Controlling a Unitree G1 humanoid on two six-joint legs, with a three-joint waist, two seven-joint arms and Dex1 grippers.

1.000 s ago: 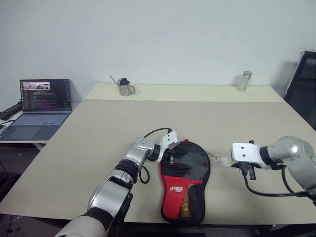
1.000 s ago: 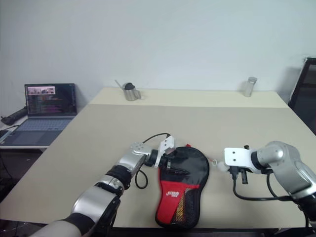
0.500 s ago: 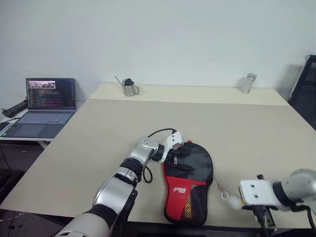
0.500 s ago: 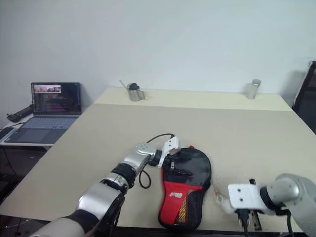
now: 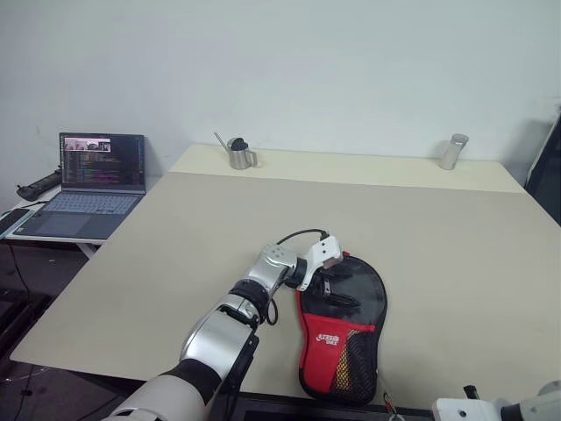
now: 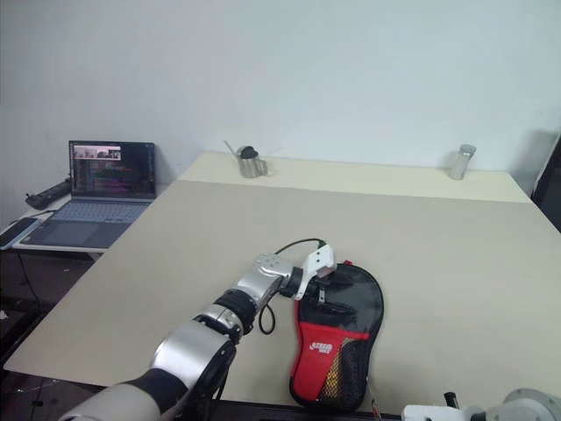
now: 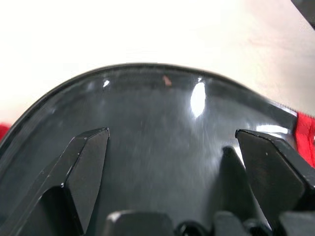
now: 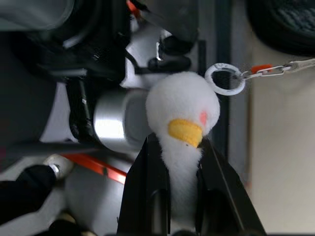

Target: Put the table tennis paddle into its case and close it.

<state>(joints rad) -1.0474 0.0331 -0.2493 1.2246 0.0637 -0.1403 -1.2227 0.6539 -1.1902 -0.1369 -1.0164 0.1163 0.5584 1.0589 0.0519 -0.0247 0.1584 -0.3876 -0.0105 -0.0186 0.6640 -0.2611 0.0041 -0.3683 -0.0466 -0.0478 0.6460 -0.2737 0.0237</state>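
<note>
The case (image 5: pixel 343 329) lies flat on the beige table (image 5: pixel 175 237), near the front edge, its round black end pointing away from the robot and its red panel with the white logo and the mesh pocket toward the robot. The table tennis paddle cannot be made out apart from the case; whether it lies inside cannot be told.

The left gripper (image 5: pixel 331 274) reaches across from the left and rests at the round black end of the case, pointing to the right and slightly downward. In the left wrist view its two black fingers (image 7: pixel 83 167) stand wide apart over the glossy black surface of the case (image 7: pixel 162 128), with nothing between them; a strip of red shows at the edge of the case there.

The right gripper (image 8: pixel 179 162) is drawn in close to the robot's body, by the front edge of the table. Its fingers (image 8: pixel 147 191) are pinched narrowly on a small white plush charm (image 8: pixel 182 113) with a yellow beak. A metal ring (image 8: pixel 225 78) on the charm links to a thin chain (image 8: pixel 280 68) that runs off toward the table.

At the far edge of the table stand a small metal pitcher (image 5: pixel 237 152) on the left and a metal cup (image 5: pixel 452 151) on the right. An open laptop (image 5: pixel 86 186) sits on a side desk to the left.
</note>
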